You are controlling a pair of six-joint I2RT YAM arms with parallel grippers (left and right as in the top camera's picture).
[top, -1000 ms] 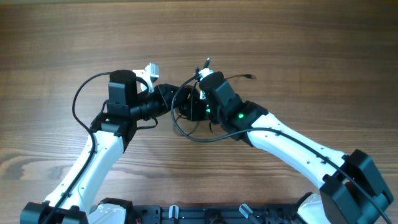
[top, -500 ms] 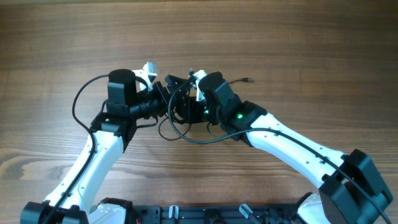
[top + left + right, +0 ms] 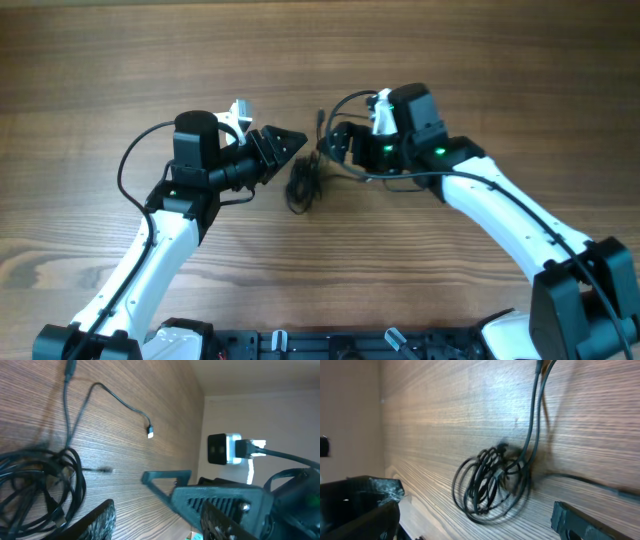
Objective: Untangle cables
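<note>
Jaws gape empty on left arm (image 3: 150, 243) and right arm (image 3: 500, 212), both angled toward cables (image 3: 302, 181).

right gripper (image 3: 333, 150): has pulled back to the right, off the tangle it was pressed into a second ago.
right jaws: were shut, now stand wide apart with nothing between them.
left gripper (image 3: 293, 150): jaws parted, and the cord they pinched is gone from them.
cables (image 3: 302, 185): no longer strung between the two grippers; they have dropped into a small loose coil on the desk (image 3: 120, 60), just below the gap between the grippers.
</note>
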